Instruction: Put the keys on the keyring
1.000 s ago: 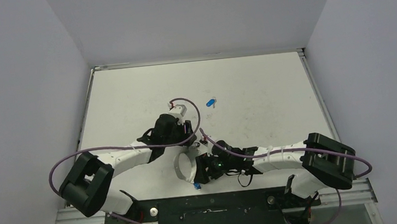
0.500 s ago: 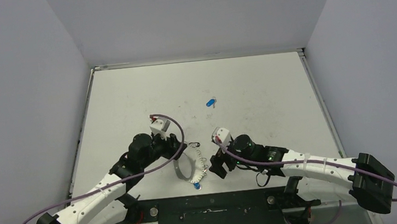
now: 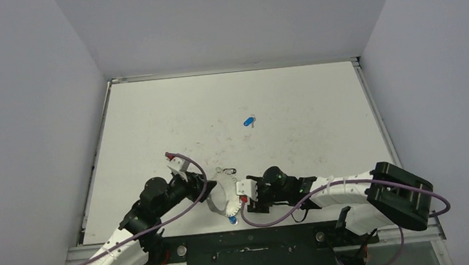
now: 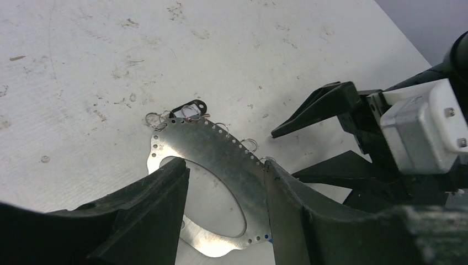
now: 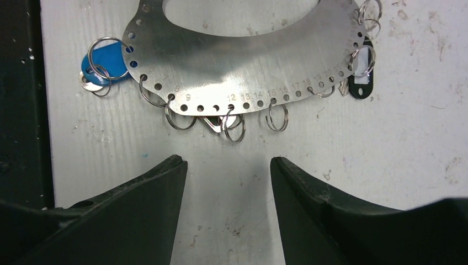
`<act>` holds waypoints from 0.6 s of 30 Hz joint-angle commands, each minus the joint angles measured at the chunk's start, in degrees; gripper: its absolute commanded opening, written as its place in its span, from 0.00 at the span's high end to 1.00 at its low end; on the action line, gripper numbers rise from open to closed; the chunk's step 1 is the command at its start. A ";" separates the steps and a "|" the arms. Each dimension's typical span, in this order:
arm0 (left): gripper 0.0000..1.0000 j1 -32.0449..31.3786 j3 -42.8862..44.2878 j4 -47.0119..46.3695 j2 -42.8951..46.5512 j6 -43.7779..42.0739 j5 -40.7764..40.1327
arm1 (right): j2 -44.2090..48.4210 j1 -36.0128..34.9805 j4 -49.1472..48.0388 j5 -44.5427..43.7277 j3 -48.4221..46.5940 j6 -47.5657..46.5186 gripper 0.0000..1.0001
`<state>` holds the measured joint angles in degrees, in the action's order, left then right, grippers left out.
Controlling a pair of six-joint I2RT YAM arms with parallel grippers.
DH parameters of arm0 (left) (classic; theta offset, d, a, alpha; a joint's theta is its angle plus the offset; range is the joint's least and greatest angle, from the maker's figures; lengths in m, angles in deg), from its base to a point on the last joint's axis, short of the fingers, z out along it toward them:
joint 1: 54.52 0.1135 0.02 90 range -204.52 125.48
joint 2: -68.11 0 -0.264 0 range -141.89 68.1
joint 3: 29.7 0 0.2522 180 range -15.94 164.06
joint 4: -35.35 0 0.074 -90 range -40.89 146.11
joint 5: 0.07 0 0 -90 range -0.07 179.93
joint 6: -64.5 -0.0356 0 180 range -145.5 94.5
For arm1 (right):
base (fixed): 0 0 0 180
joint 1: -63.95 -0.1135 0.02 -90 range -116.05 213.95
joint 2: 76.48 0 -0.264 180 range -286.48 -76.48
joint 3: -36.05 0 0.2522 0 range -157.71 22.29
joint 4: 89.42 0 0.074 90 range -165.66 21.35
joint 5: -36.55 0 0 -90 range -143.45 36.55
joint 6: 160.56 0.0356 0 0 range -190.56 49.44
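Observation:
The keyring [image 3: 215, 204] is a flat silver oval plate with small loops along its edge, lying near the table's front edge. A blue-capped key [image 5: 105, 62] and a black tag [image 5: 361, 77] hang from its loops. Another blue key [image 3: 248, 121] lies loose farther back. My left gripper [image 4: 223, 165] is open, its fingers hovering well above the ring's left side. My right gripper [image 5: 226, 162] is open and empty, just short of the ring's looped edge [image 5: 243, 66]. It faces the left gripper across the ring.
The dark mounting rail [image 3: 249, 245] runs along the near table edge just in front of the ring. Purple cables [image 3: 189, 195] loop from both wrists. Grey walls enclose the white table [image 3: 308, 119] on three sides.
Both arms have swung round. The left gripper has pulled back toward the near left and risen over the ring's left side. The right gripper has turned to face the ring from the right.

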<state>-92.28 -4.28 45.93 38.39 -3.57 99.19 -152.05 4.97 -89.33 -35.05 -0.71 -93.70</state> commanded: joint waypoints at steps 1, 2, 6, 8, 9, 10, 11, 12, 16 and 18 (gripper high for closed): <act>0.50 0.18 0.50 0.61 1.00 0.44 0.95 | -3.63 -0.36 -9.61 2.56 0.03 -5.40 0.43; 0.50 0.19 0.55 0.86 0.90 0.43 0.87 | -4.53 -0.41 -10.37 2.90 0.02 -5.48 0.45; 0.50 0.15 1.01 0.98 0.39 0.29 0.81 | -6.44 -0.37 -11.77 2.50 -0.02 -5.99 0.52; 0.50 0.16 1.21 0.93 0.21 0.06 0.71 | -6.75 -0.27 -12.86 1.72 0.22 -6.61 0.54; 0.50 0.14 1.25 0.83 0.11 -0.12 0.68 | -6.90 -0.29 -13.22 1.39 0.32 -6.84 0.57; 0.50 0.14 1.38 0.81 0.10 -0.13 0.64 | -7.06 -0.31 -13.23 1.19 0.15 -7.21 0.59; 0.50 0.14 1.43 0.74 0.10 -0.27 0.48 | -7.13 -0.26 -13.04 1.14 -0.05 -7.38 0.61; 0.50 0.14 1.51 0.79 0.01 -0.31 0.50 | -7.18 -0.26 -12.75 1.23 -0.29 -7.63 0.65; 0.50 0.15 1.48 0.63 0.01 -0.36 0.49 | -7.47 -0.31 -11.18 2.13 -1.29 -8.38 0.82; 0.50 0.15 1.37 0.70 0.09 -0.36 0.59 | -7.44 -0.30 -9.73 2.96 -1.83 -8.62 0.92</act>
<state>-92.28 -4.33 47.70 38.30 -3.50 99.25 -158.89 4.97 -98.29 -33.85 -0.67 -101.04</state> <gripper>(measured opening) 0.499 0.147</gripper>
